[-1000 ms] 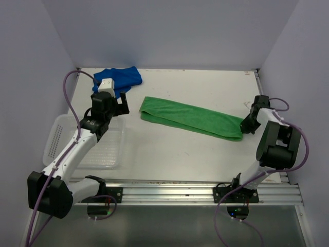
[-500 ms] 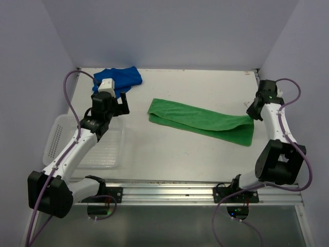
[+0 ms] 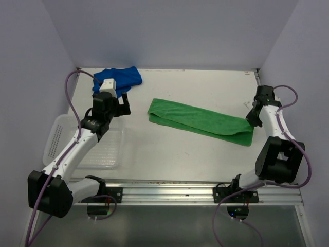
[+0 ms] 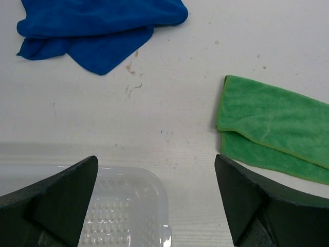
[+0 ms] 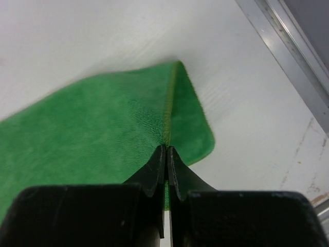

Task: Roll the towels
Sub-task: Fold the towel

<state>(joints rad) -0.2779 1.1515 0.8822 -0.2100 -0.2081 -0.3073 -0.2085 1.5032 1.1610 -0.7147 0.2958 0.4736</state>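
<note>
Pinching green towel [image 5: 92, 128] edge: right gripper [image 5: 165, 150]

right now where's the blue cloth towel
In the top view the royal blue cloth towel lies at far left, beyond the white perforated plastic basket and apart from the bright green cloth towel.

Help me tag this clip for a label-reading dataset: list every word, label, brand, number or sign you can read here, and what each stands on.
None: no word, label, brand, number or sign can be read in any view.
The green towel, the blue towel and the white basket are plain.
The specks on the table are marks, not writing.
</note>
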